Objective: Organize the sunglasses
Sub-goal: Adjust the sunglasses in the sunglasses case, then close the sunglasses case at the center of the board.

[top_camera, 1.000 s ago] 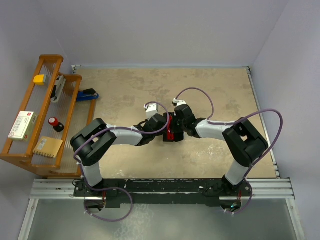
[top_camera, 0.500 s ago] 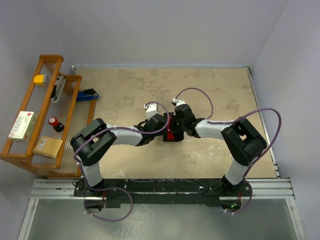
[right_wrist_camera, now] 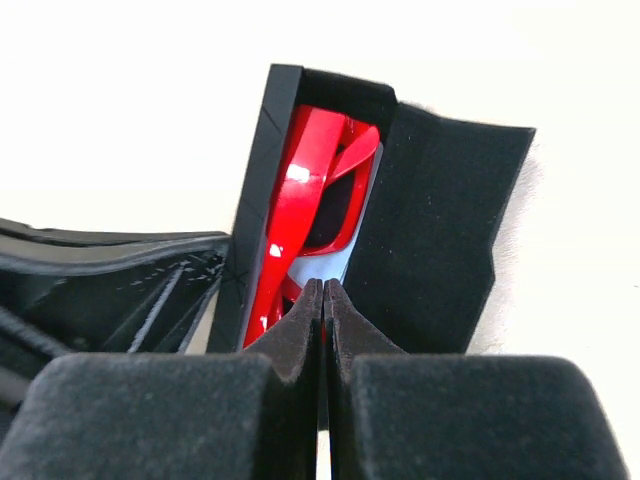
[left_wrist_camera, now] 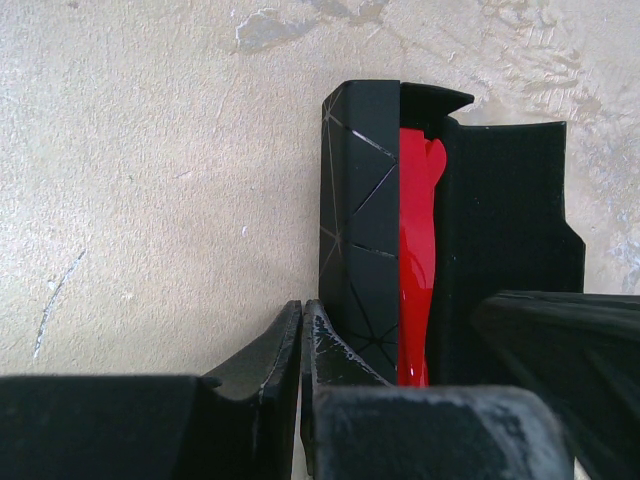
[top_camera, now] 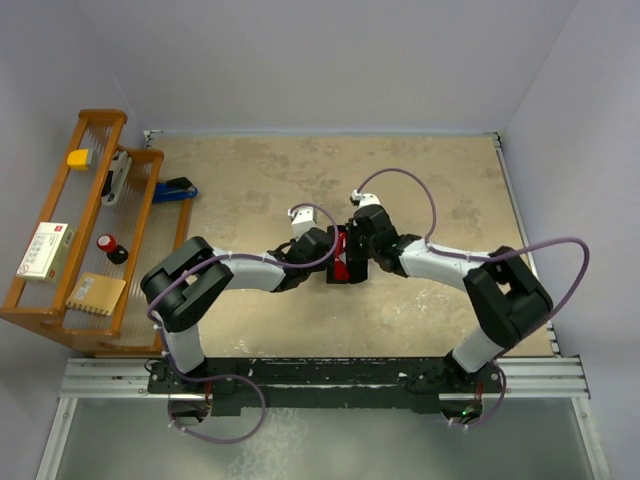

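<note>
You have one pair of red plastic sunglasses with dark lenses (right_wrist_camera: pixel 300 205), and it sits folded inside the one black oblong case with faint angular lines on its wall (left_wrist_camera: pixel 360 220). The case lies open at the middle of the beige speckled table (top_camera: pixel 260 180), with both arms meeting over it.

The left gripper (left_wrist_camera: pixel 302 318) has its fingers pressed together. Their tips are just beside the case's outer wall, but you cannot tell whether they touch it. The right gripper (right_wrist_camera: pixel 322 295) also has its fingers together, with the tips at the case's open mouth, right at the red frame. The case's matte black flap stands open on the side away from the left gripper.

At the table's left edge stands one wooden rack (top_camera: pixel 97 117) holding several small items, with one blue object (top_camera: pixel 175 190) on the table just beside it. Both are well apart from the case.

Compared with a second ago, your right arm's elbow has swung outward and its cable loops wider. The case and sunglasses lie where they were.
</note>
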Tool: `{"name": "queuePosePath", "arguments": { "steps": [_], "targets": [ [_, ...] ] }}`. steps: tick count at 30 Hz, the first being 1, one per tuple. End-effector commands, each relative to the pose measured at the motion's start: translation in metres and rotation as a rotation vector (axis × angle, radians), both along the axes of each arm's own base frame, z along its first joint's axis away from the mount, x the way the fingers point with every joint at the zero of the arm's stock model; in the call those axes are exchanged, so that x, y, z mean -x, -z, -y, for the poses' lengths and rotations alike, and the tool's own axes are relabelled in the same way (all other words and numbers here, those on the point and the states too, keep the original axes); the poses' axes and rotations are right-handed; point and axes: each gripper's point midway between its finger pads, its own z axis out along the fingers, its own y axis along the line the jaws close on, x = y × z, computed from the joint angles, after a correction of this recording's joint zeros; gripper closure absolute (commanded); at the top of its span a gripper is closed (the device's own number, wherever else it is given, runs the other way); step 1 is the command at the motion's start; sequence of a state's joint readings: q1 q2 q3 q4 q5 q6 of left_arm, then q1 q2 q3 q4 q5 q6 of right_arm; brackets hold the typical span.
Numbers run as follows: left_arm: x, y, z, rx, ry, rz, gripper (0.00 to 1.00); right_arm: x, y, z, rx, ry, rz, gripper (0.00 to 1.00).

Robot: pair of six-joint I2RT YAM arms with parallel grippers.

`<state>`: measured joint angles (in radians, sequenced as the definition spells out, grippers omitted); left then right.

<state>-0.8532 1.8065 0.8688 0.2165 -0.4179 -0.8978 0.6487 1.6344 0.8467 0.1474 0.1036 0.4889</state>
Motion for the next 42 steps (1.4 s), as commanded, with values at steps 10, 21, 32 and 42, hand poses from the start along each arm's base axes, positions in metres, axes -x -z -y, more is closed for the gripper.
{"name": "queuePosePath", "arguments": {
  "steps": [10, 21, 32, 42],
  "targets": [
    [0.001, -0.005, 0.006, 0.017, 0.015, 0.006, 1.0, 0.012, -0.032, 0.047, 0.09, 0.101, 0.105, 1.0],
    [0.002, -0.008, 0.007, 0.018, 0.028, 0.006, 1.0, 0.018, -0.012, 0.086, 0.185, 0.256, 0.09, 1.0],
    [0.003, -0.007, 0.007, 0.024, 0.033, 0.001, 1.0, 0.016, 0.009, 0.062, 0.079, 0.18, 0.043, 1.0],
    [0.004, -0.004, 0.01, 0.032, 0.037, -0.005, 1.0, 0.009, -0.001, 0.034, -0.026, 0.111, 0.049, 1.0]
  ]
}}
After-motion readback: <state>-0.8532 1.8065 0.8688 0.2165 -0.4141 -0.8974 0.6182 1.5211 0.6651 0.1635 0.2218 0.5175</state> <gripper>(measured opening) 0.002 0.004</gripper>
